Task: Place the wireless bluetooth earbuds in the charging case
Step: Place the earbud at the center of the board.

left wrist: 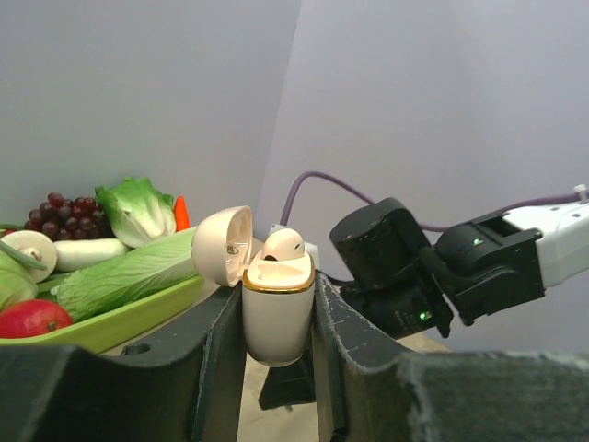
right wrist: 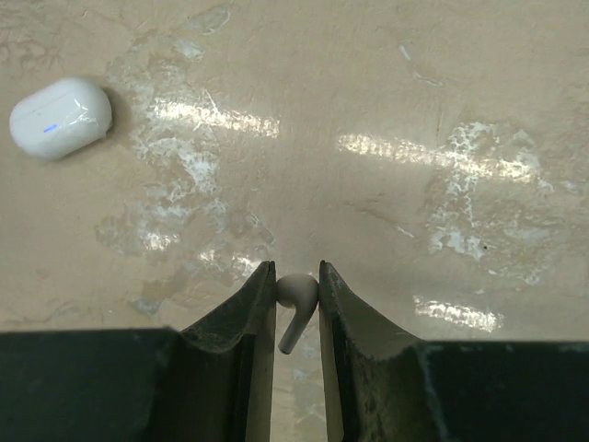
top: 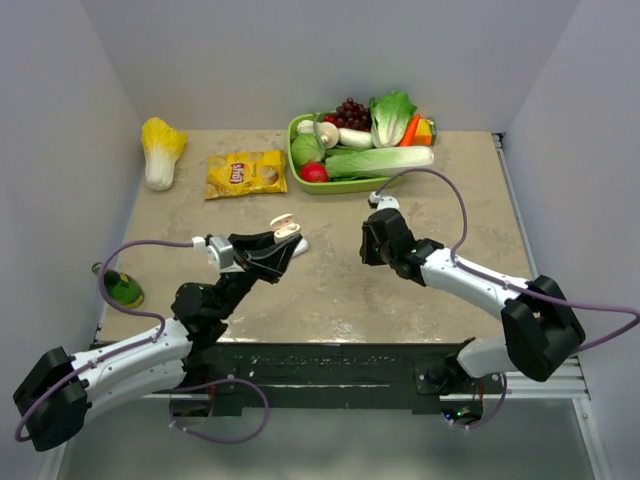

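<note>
One earbud sits clamped in the right gripper, stem pointing backward; the open charging case (pinched upright by the left gripper) lies to its left.

The small white oval plastic charging case stands upright, clamped between the left fingers, its hinged lid swung open, tan inside. A tiny cream plastic earbud sits in it. A second cream earbud, stem down, is pinched between the right fingers.

Bright overhead glare on table
</note>
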`<state>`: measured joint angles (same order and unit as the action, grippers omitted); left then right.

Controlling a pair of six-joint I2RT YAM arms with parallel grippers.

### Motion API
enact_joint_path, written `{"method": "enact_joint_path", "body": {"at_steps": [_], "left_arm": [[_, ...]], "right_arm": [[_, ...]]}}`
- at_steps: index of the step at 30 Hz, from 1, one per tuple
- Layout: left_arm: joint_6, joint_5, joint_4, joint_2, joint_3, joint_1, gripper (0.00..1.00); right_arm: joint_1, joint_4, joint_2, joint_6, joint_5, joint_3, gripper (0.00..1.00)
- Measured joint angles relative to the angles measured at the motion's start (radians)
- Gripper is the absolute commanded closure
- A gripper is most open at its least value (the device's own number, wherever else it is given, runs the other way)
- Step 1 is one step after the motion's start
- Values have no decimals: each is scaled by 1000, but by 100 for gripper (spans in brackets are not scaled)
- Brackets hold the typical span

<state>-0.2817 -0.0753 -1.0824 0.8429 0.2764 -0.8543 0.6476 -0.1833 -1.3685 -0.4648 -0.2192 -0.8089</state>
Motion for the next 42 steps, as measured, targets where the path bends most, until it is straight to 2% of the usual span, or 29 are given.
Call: {"method": "enact_joint_path", "body": {"at_steps": [12,15,16,21,33,42], "left_arm": [[-68,-18,-3,-38,-73,-4,100],[-78,-19,-1,-31,-77,-4,100],[-79,-19,-2,-31,-77,-4,100],[-86,-19,-2,-31,-77,-5,100],[-86,-18,3,-31,-77,-5,100],[-90,-15,7,-23,-77,-5,100]], "right_arm": [[0,50,-160,-23,13,0,100],[0,50,-192,-23,12,0,88],[0,49,-198,-23,11,0,80],[0,48,-215,-21,7,0,69],[0,31,-215,-16,5,-1,56],[0,-112,-223,39,5,-124,55]]}}
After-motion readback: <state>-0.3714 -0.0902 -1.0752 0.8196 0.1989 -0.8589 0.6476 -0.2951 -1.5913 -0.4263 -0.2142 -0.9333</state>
